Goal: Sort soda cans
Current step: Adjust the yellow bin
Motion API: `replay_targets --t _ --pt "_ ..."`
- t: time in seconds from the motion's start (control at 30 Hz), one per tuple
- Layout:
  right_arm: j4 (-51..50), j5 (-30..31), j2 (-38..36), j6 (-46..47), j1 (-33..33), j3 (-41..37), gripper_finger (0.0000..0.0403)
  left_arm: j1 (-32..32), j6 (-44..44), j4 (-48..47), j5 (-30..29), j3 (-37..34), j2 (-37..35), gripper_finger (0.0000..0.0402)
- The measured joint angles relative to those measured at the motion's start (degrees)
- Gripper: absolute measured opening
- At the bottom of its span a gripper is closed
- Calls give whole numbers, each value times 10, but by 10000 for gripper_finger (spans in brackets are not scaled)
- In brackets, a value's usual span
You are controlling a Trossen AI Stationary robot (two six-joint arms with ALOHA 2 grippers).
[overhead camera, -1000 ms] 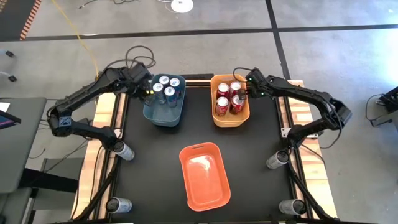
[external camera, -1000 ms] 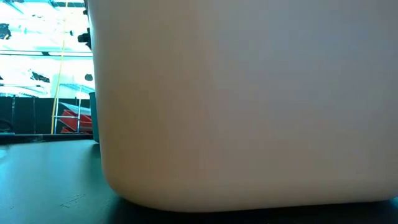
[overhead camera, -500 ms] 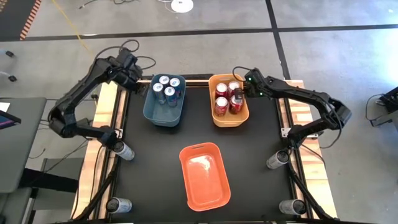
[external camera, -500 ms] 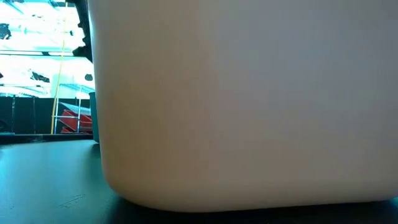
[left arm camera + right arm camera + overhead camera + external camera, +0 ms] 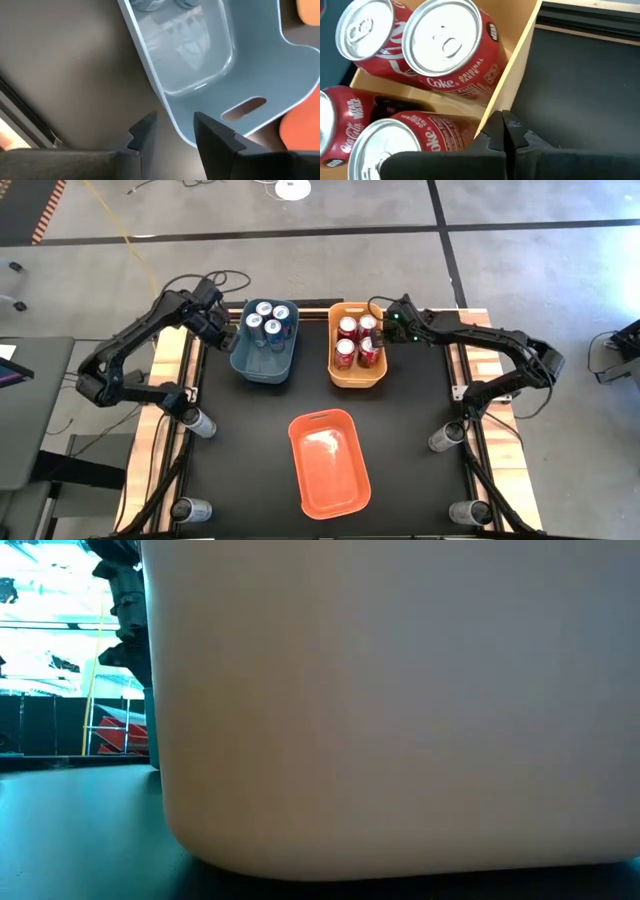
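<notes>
Red soda cans: four, upright in the yellow bin, at the far middle of the bench.
Change: yellow bin and its cans shifted toward the blue bin within the last second; gap between the two bins now narrow.
Right hand: at the yellow bin's right wall, fingers pressed together on its rim, probably dragging the bin.
Blue soda cans: four, at the far end of the blue bin, not moved.
Left hand: returned beside the blue bin's left wall after a short pull-back; fingers apart.
Silver soda cans: four, lying at the bench's side edges, not yet sorted.
Orange bin: near the front, empty.
Meaning: red and blue likely finished; silver group left, probably for the orange bin.
Right wrist view only: right hand pinched on the yellow wall, Coke labels readable.
Left wrist view only: left hand astride the blue bin's edge; contact not clear.
Low view: almost filled by one pale bin wall; no cans visible.
</notes>
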Motion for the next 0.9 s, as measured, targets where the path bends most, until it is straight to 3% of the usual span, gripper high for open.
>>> replay_targets --t 0.9 --pt "250 -18 124 102 54 3 1 -1 -23 5 3 -18 -5 118"
